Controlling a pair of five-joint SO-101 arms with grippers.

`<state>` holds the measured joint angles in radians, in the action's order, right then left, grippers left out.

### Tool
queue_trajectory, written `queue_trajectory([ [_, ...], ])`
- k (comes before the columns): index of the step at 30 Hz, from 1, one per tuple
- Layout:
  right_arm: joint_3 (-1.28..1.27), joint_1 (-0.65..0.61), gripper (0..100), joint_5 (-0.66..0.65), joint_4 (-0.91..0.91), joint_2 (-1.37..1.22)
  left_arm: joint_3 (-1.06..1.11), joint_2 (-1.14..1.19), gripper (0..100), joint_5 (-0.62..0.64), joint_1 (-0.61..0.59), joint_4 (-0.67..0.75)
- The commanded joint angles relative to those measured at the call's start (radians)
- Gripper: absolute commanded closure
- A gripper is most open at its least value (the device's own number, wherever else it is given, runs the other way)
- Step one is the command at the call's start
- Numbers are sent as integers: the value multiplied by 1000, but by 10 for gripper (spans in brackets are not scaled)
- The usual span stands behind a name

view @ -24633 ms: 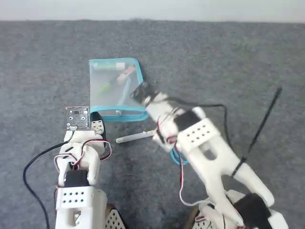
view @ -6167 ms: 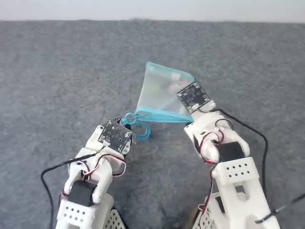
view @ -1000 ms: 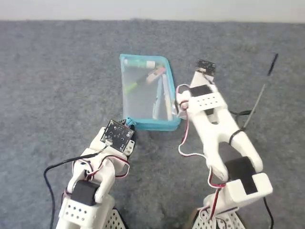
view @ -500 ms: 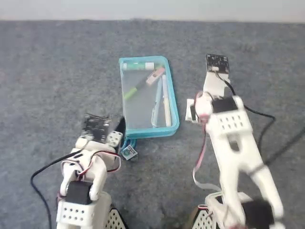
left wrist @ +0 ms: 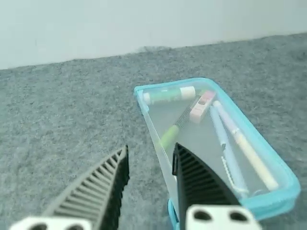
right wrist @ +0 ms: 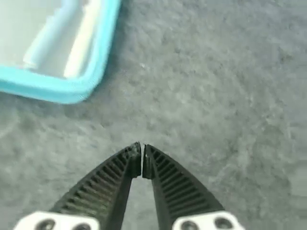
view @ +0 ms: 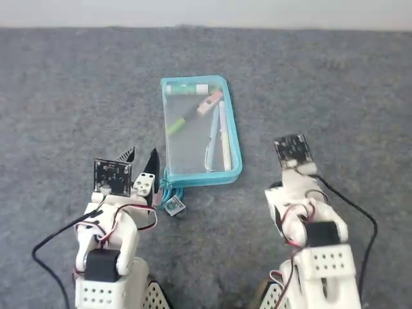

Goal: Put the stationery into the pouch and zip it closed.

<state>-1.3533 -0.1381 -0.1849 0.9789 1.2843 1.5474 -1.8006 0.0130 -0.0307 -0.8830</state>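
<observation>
We see a grey carpet covering the whole table. On it, toward 6 o'clock in the high view, stand the two arms: the left arm at 7 o'clock and the right arm at 5 o'clock.

Between and beyond them, near the centre, the clear pouch with its teal rim lies flat, long side running from 12 to 6 o'clock. We think its zip is drawn shut, though the seam is hard to make out.

The left gripper hovers at the pouch's 8 o'clock corner, jaws parted with nothing between them. The right gripper is at 4 o'clock from the pouch, apart from it over bare carpet, jaws pressed together on nothing.

Inside the pouch we see:
- a green-and-white stick across the 12 o'clock end
- a blue pen and a pale yellow pen side by side along the 3 o'clock edge
- a green pen lying slantwise
- a small pink piece

A small tag lies on the carpet just outside the 7 o'clock corner.
</observation>
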Motion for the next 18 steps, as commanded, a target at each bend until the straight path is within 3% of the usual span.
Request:
queue_trajectory([
  [1,-58,104,992,-48,21,165,-47,-23,859,14,-8,17],
  [7,-192,220,992,-103,110,420,8,-23,857,8,-23,68],
  [12,-264,226,992,-167,223,535,41,-23,856,5,-161,124],
  [18,-296,223,992,-169,222,515,137,-15,855,5,-433,213],
])
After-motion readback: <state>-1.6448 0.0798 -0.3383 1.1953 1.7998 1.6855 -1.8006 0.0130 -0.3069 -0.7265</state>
